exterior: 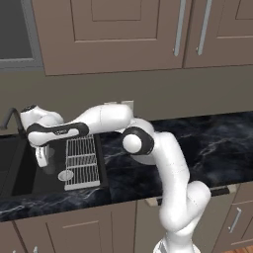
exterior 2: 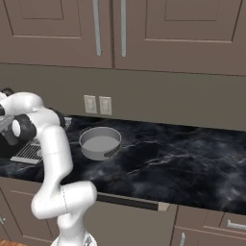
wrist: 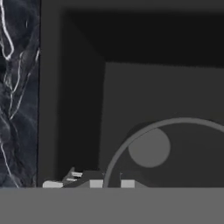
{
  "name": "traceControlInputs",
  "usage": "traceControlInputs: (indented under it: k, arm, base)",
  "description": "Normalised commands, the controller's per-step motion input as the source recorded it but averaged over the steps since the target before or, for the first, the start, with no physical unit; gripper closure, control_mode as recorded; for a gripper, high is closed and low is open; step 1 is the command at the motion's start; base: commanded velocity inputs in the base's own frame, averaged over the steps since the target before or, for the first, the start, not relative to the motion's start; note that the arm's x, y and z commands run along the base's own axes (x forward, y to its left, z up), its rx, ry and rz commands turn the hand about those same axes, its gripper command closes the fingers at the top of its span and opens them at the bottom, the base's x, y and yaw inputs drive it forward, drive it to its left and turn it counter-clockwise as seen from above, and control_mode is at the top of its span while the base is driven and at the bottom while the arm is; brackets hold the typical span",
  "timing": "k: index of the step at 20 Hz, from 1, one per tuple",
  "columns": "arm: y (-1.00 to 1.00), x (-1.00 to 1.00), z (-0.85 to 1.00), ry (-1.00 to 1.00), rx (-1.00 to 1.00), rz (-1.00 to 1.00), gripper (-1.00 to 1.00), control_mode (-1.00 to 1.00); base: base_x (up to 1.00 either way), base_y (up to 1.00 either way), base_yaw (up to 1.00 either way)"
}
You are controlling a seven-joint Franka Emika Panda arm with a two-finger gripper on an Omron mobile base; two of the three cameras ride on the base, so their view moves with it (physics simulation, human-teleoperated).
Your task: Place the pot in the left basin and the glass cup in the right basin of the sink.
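Hanging over the right basin [exterior: 52,173] beside the white wire rack [exterior: 82,162], the gripper [exterior: 43,159] has its jaws clamped on the glass cup's [exterior: 49,165] rim, base pointing straight down, while the pot [exterior 2: 100,142] sits on the counter [exterior 2: 173,163], well apart from that rack.

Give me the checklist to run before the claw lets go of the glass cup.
1. Claw shut on the rim of the glass cup: ok.
2. Cup over the right basin, the one with the white wire rack: ok.
3. Cup base resting on the basin floor: cannot tell.
4. Cup clear of the rack's edge: cannot tell.
5. Pot in the left basin: not ok, it sits on the counter.
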Motion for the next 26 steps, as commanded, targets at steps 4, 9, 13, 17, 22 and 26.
traceControlInputs:
  k: [4, 9, 13, 17, 22, 26]
  arm:
    - [0.01, 0.1, -0.43, 0.04, 0.0, -0.02, 1.0, -1.0]
    - [0.0, 0.22, -0.26, 0.0, 0.0, 0.0, 1.0, -1.0]
    - [0.02, 0.22, -0.47, 0.0, 0.0, 0.0, 1.0, -1.0]
    - [0.04, 0.19, -0.5, 0.0, 0.0, 0.01, 1.0, -1.0]
    - [0.08, 0.18, -0.36, 0.0, 0.0, 0.0, 1.0, -1.0]
    - [0.16, 0.24, -0.28, -0.02, 0.0, 0.0, 1.0, -1.0]
  base:
    - [0.0, 0.0, 0.0]
    - [0.0, 0.0, 0.0]
    - [0.0, 0.0, 0.0]
    - [0.0, 0.0, 0.0]
    - [0.0, 0.0, 0.0]
    - [0.0, 0.0, 0.0]
